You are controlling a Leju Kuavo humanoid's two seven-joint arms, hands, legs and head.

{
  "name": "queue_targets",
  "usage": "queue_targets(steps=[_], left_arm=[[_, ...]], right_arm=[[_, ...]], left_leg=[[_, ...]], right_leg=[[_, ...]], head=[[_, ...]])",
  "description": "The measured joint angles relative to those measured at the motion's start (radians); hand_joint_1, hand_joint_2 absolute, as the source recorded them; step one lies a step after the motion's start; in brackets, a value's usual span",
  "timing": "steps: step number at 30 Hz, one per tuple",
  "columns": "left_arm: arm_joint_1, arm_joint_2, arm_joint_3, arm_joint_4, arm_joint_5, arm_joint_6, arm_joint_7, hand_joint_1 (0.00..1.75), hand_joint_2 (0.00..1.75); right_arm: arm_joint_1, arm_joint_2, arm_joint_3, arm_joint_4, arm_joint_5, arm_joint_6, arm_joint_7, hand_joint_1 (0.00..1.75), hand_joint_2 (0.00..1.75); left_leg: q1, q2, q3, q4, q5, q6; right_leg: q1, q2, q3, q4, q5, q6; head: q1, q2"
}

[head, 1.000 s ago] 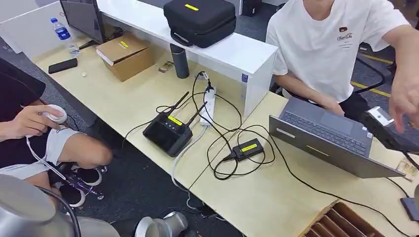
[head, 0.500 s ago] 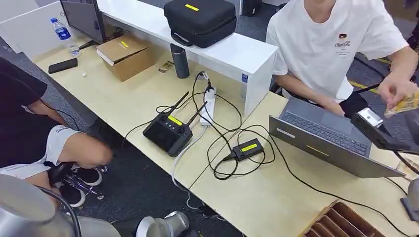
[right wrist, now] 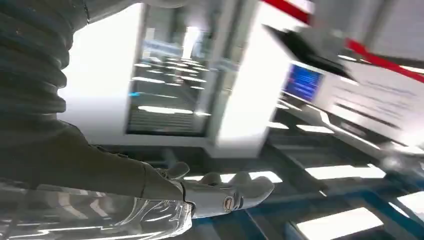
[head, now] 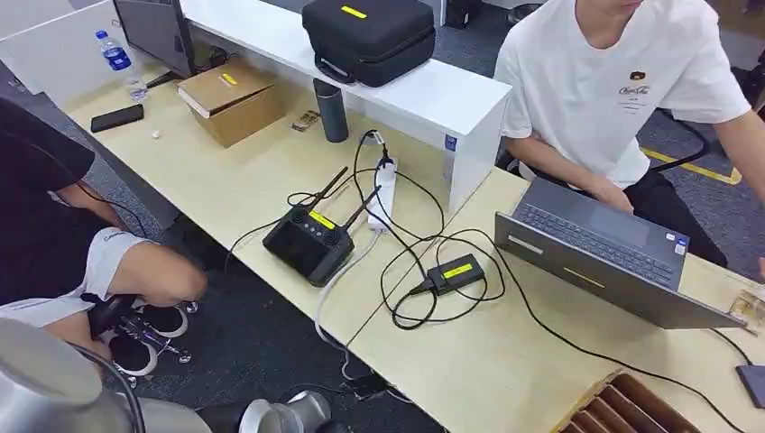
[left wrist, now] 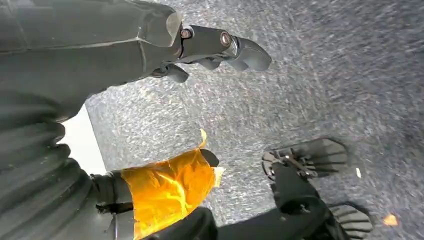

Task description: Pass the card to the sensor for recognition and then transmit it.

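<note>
I judged the card (head: 751, 311) by the laptop (head: 600, 257) thin, slippery; pinch its edge. Left hand (left wrist: 150, 100) empty, fingers apart; right hand (right wrist: 220, 192) likewise

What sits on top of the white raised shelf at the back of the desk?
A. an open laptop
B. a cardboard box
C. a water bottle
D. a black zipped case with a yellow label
D: the black zipped case with its yellow label rests on the white shelf, while the laptop, cardboard box and water bottle stand on the wooden desk itself.
</note>
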Motion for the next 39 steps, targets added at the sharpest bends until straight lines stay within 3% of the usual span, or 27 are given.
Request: queue_targets(steps=[7,12,16,20,24,27,33,39], left_arm=[[0.023,0.010,0.026,0.000,0.016,0.003,-0.002,0.00,1.75],[0.032,0.013,0.042,0.000,0.027,0.006,-0.005,0.00,1.75],[0.038,0.013,0.055,0.000,0.035,0.006,-0.010,0.00,1.75],[0.041,0.013,0.069,0.000,0.039,0.008,-0.010,0.00,1.75],[0.046,0.013,0.082,0.000,0.047,0.008,-0.012,0.00,1.75],[0.048,0.011,0.082,0.000,0.072,0.009,-0.013,0.00,1.75],[0.052,0.008,0.082,0.000,0.079,0.017,-0.012,0.00,1.75],[0.056,0.006,0.088,0.000,0.087,0.021,-0.008,0.00,1.75]], right_arm=[[0.042,-0.262,-0.013,0.042,-0.008,0.017,0.034,0.00,1.75],[0.119,-0.421,-0.037,0.060,-0.028,0.020,0.053,0.00,1.75],[0.213,-0.507,-0.069,0.067,-0.065,-0.003,0.065,0.00,1.75],[0.391,-0.545,-0.146,0.073,-0.166,-0.052,0.091,0.00,1.75],[0.591,-0.527,-0.234,0.079,-0.248,-0.092,0.115,0.00,1.75],[0.711,-0.479,-0.288,0.086,-0.300,-0.102,0.125,0.00,1.75],[0.898,-0.337,-0.411,0.099,-0.399,-0.166,0.104,0.00,1.75],[1.002,-0.190,-0.516,0.106,-0.468,-0.213,0.056,0.00,1.75]], left_leg=[[0.000,-0.003,-0.001,0.001,-0.002,0.003],[-0.001,-0.004,-0.002,-0.001,-0.005,0.007],[0.000,-0.003,0.000,-0.001,-0.007,0.008],[0.001,-0.005,0.003,-0.001,-0.008,0.008],[0.001,-0.008,0.000,-0.002,-0.008,0.008],[0.002,-0.007,0.003,-0.002,-0.008,0.007],[0.004,-0.007,0.003,-0.003,-0.008,0.007],[0.006,-0.005,0.005,-0.003,-0.009,0.006]], right_leg=[[-0.001,-0.003,0.000,-0.001,-0.002,0.003],[-0.001,-0.004,0.002,-0.002,-0.003,0.004],[0.000,-0.004,0.004,-0.002,-0.005,0.005],[0.002,-0.006,0.008,-0.003,-0.007,0.006],[0.002,-0.009,0.008,-0.002,-0.008,0.006],[0.002,-0.008,0.008,-0.003,-0.009,0.005],[0.004,-0.009,0.007,-0.003,-0.010,0.004],[0.006,-0.006,0.007,-0.002,-0.011,0.002]], head=[[0.000,0.000],[0.001,0.000],[0.003,0.000],[0.004,0.000],[0.004,0.000],[0.004,0.000],[0.005,0.000],[0.003,0.000]])
